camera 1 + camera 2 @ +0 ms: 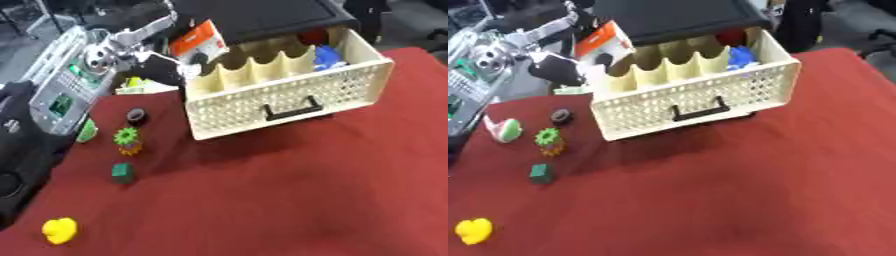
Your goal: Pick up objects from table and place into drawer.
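Left robot hand (162, 66) raised at the left rear corner of the cream perforated plastic drawer (289, 95), just beside its wall. Cannot tell whether open or closed: only a dark mass and a pale edge to make out. Tilted orange-and-white flat packet (197, 42) right next to it, above the drawer's left rear compartment; held or already leaning inside, not clear. Right robot hand nowhere in view.

Drawer pulled out onto the red-covered table (306, 190), black handle facing the camera, something blue (325, 56) in the right-hand compartment.

Left to collect, in a loose column down the table's left side:
- small black ring-shaped piece (136, 116), nearest, straight towards the camera from the left robot hand and near the drawer's left front corner; round, so no long axis to line up with
- green toothed wheel on an orange base (128, 136), upright
- small dark green cube (122, 172)
- yellow lump (59, 230), farthest
- green, white and red wedge (505, 129), off to the left

Probably all within the left arm's side, black ring first.
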